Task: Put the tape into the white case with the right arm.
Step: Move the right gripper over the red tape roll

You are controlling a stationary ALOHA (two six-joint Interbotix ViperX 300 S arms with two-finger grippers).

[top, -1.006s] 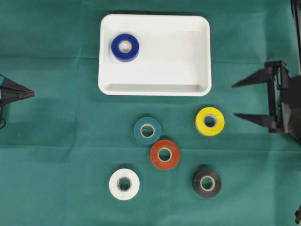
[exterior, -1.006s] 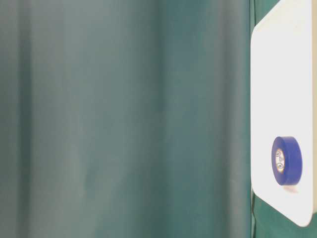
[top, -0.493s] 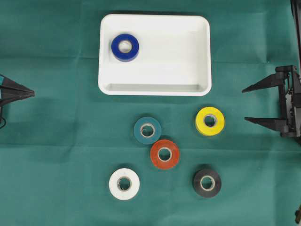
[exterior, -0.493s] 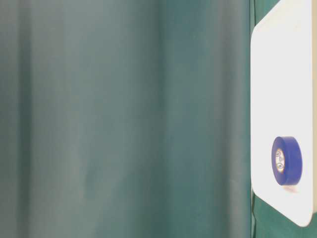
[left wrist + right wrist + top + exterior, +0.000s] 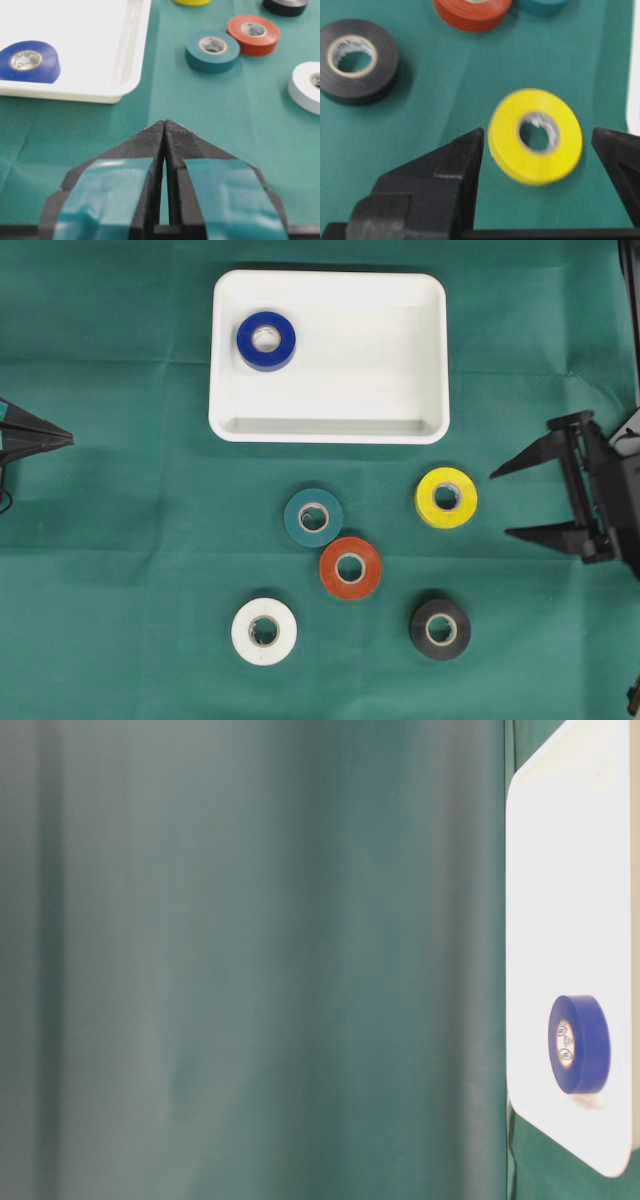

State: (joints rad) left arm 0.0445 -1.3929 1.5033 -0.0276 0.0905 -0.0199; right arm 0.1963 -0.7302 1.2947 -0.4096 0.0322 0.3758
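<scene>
Right gripper (image 5: 500, 505) jaws wide, empty; it has swung back in toward the yellow tape (image 5: 446, 497), now lined up just beside it. Approach for next pick. Blue tape (image 5: 266, 340) already in white case (image 5: 400, 430). Left gripper (image 5: 55, 439) closed, idle.

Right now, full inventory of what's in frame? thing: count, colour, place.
white case: 1, white, top centre of the cloth
blue tape: 1, blue, inside the case, its upper left corner
yellow tape: 1, yellow, on the cloth below the case's right end
teal tape: 1, teal, below the case, centre
red tape: 1, orange-red, just below-right of the teal roll
white tape: 1, white, bottom left of the group
black tape: 1, black, bottom right of the group
cloth: 1, green, covers the table
left gripper: 1, black with teal bands, left edge, shut
right gripper: 1, black, right edge, open, facing the yellow tape
</scene>
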